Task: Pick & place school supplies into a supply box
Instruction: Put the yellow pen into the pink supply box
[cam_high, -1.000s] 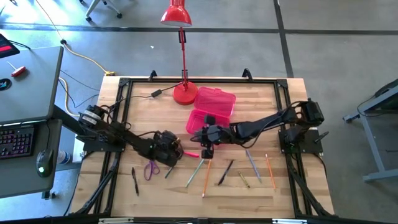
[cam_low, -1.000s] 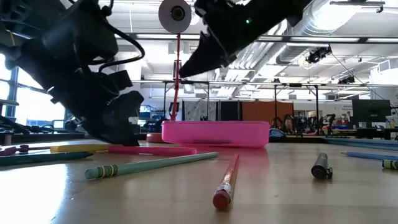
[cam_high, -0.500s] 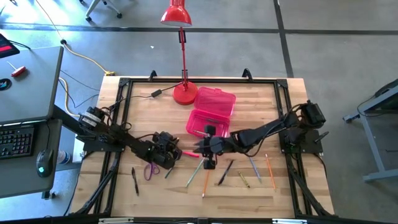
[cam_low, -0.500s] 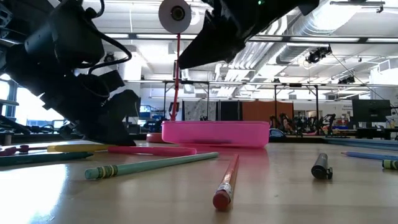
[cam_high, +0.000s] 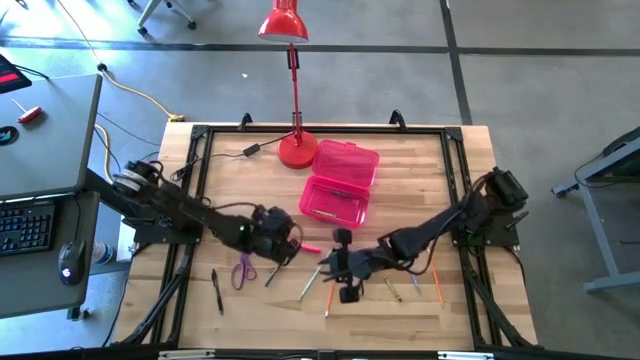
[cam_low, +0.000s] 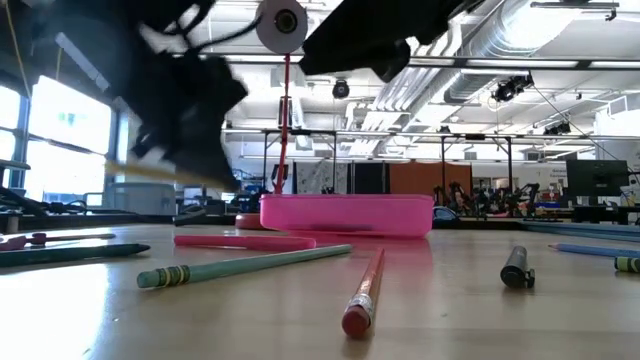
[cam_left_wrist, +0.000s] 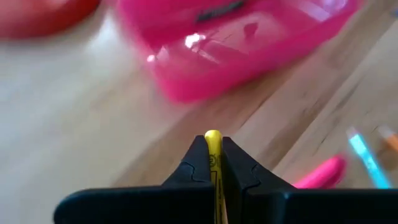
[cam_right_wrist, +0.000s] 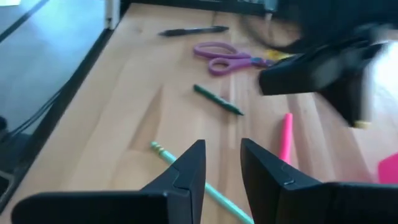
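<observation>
My left gripper (cam_high: 283, 240) is shut on a yellow pen (cam_left_wrist: 213, 142) and is raised above the table, left of the open pink supply box (cam_high: 335, 202). The box lies flat with its lid (cam_high: 348, 160) folded back, and a dark item (cam_high: 340, 193) lies inside. My right gripper (cam_high: 346, 278) is open and empty above the loose pencils in front of the box. A light green pencil (cam_right_wrist: 214, 194) lies below its fingers. A pink marker (cam_high: 308, 246), purple scissors (cam_high: 243, 272), a green pen (cam_high: 272, 276) and a black pen (cam_high: 217, 291) lie flat on the table. My left gripper pinches the yellow pen between its two fingers, and the pen's end (cam_left_wrist: 213, 135) shows at the fingertips. In the low view the pen (cam_low: 150, 171) is lifted clear of the table and nearly level.
A red desk lamp (cam_high: 297, 148) stands behind the box with a black cable (cam_high: 225, 155) beside it. An orange pencil (cam_high: 330, 297), a blue pen (cam_high: 410, 270) and another orange pencil (cam_high: 435, 280) lie at the near right. A black frame rail (cam_high: 190, 200) runs round the table.
My left gripper has risen with the yellow pen, which lay on the table before and is now lifted clear. My right gripper has moved from over the box toward the table's near edge and now stands over the loose pencils.
</observation>
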